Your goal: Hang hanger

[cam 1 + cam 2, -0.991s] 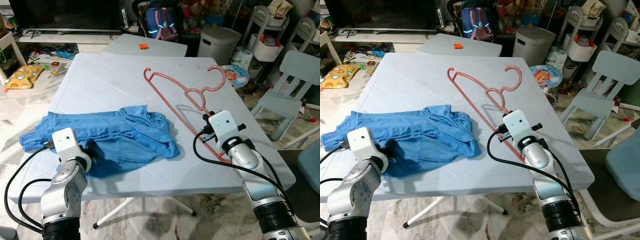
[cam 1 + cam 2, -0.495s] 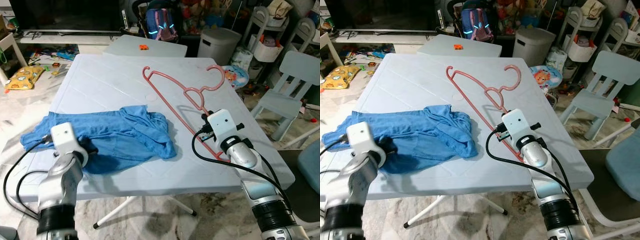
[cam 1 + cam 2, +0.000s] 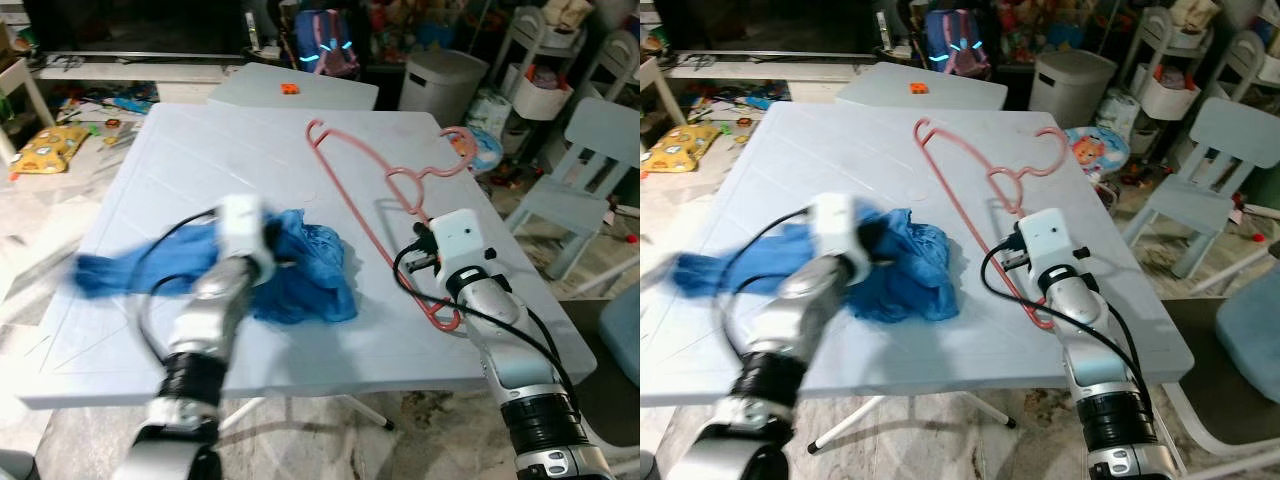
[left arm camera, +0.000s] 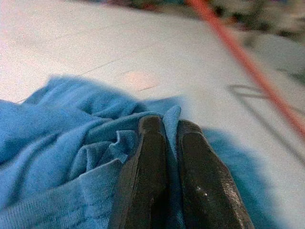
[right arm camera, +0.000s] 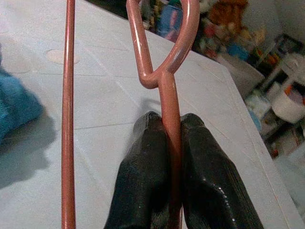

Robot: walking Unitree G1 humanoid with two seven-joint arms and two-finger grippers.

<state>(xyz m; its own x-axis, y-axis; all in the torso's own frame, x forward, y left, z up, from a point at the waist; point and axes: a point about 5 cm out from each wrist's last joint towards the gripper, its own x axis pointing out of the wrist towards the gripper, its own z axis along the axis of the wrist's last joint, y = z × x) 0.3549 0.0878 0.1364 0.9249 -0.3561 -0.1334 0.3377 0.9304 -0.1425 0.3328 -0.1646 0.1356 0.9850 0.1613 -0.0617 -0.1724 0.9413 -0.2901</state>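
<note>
One hanger (image 3: pixel 385 190), one blue garment (image 3: pixel 300 270)

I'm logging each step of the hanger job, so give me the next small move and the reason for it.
Probably carry the blue shirt toward the pink hanger. The left gripper is shut on a fold of it, the right gripper is shut on the hanger's arm, and the two things are apart, the hanger held above the white table.

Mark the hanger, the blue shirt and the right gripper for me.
hanger (image 3: pixel 352 186): left eye view, on its long straight bar.
blue shirt (image 3: pixel 312 268): left eye view, on the bunched folds.
right gripper (image 5: pixel 170 125): right wrist view, between the fingertips clamped on the hanger's bar.
</note>
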